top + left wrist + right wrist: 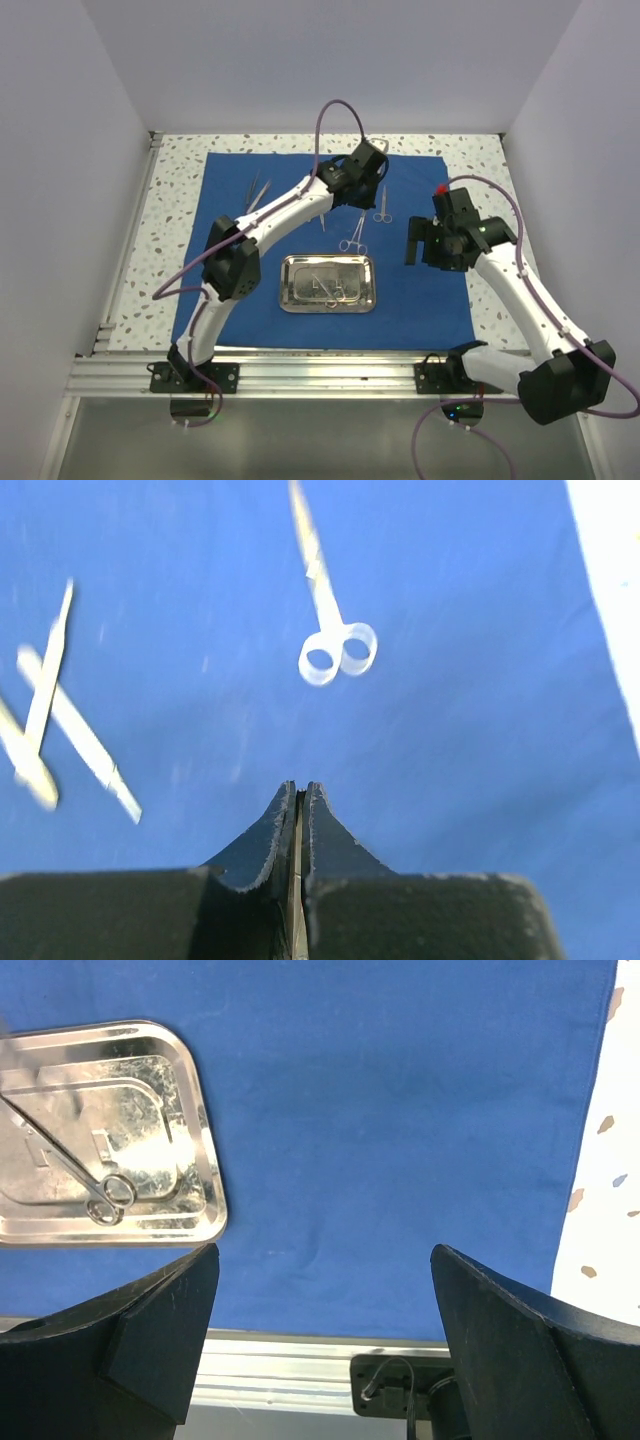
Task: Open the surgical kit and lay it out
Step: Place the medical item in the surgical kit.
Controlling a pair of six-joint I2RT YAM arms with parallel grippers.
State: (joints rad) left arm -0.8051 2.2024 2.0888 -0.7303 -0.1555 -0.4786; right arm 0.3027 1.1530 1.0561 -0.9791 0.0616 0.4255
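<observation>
The royal-blue cloth lies spread flat on the table. On it stands the steel tray, which holds ring-handled scissors. Tweezers and scissors lie on the cloth behind the tray. My left gripper hovers over the far middle of the cloth. It is shut on forceps, which stick out past its tips. Ahead of it lie the scissors, with tweezers to the left. My right gripper hangs open over bare cloth to the right of the tray.
The speckled tabletop shows around the cloth. An aluminium rail with the arm mounts runs along the near edge. White walls close in the left, right and far sides. The left arm's links stretch over the left half of the cloth.
</observation>
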